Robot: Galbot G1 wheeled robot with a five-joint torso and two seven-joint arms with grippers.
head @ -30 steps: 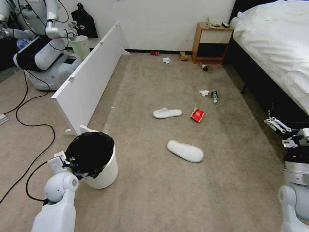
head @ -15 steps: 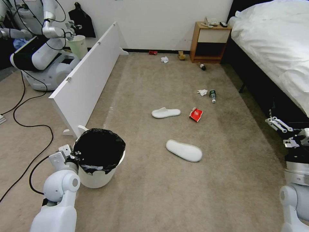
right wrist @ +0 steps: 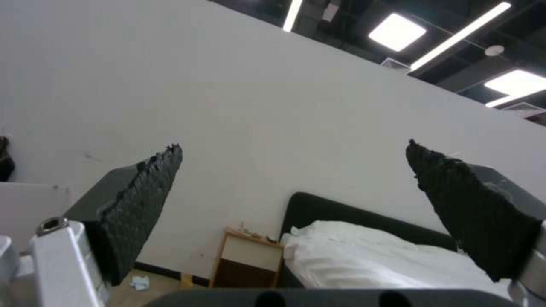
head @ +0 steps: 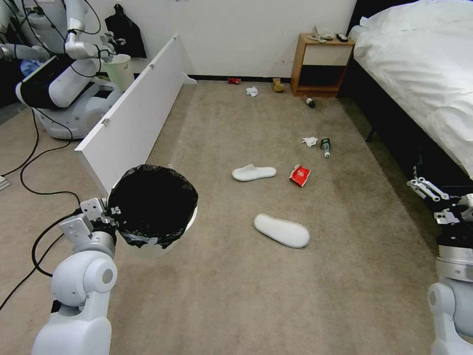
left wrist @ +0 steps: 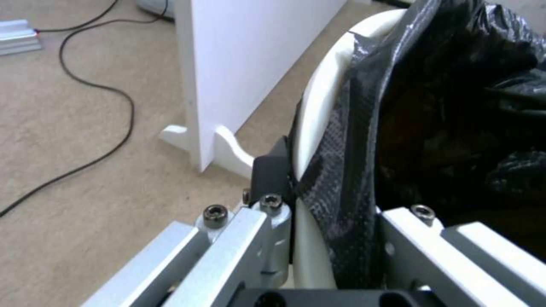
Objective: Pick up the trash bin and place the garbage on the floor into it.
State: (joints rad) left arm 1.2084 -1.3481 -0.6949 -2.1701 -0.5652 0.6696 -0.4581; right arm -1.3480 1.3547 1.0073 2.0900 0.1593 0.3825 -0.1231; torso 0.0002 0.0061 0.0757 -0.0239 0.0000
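The trash bin (head: pixel 152 249), white with a black bag over its rim, hangs above the floor (head: pixel 236 296) at the left. My left gripper (head: pixel 106 215) is shut on its near rim. In the left wrist view the left gripper (left wrist: pixel 318 187) clamps the white rim (left wrist: pixel 316 102) and the black bag (left wrist: pixel 455 106). Garbage lies on the carpet: two white slippers (head: pixel 254 172) (head: pixel 282 230), a red-white wrapper (head: pixel 300 175), tissues (head: pixel 310 141) (head: pixel 252 91), bottles (head: pixel 325 146) (head: pixel 310 102), a red can (head: pixel 234 81) and tan paper (head: pixel 278 86). My right gripper (head: pixel 433 197) (right wrist: pixel 296 183) stands open and empty by the bed.
A long white board (head: pixel 133 113) stands on edge left of the bin. Behind it is another robot (head: pixel 59 74) with a pale bucket (head: pixel 120 69), and black cables (head: pixel 49 187) trail over the floor. A nightstand (head: pixel 320 64) and a bed (head: pixel 423 74) bound the right side.
The left arm has lifted the trash bin off the carpet; it now hangs higher and tilted. The right arm has stayed in place.
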